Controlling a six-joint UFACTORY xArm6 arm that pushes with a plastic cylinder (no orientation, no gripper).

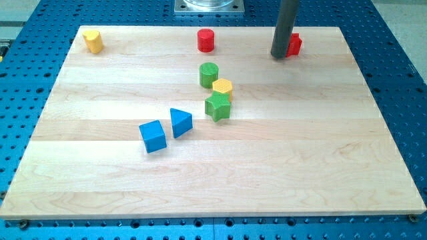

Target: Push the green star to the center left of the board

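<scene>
The green star-shaped block [217,107] sits near the middle of the wooden desk [280,173], touching the yellow hexagonal block [222,87]. My tip [279,55], with no jaws, rests beside the red block [293,45], touching it. The push toward center left is not yet begun.

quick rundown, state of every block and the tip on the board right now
my tip: down at the view's top right, against the red block
green star: mid-board, touching yellow hexagon
green cylinder: upright, just above the hexagon
red cylinder: upright, alone at the top edge
yellow block: alone, top left corner
blue cube: beside blue triangle
</scene>
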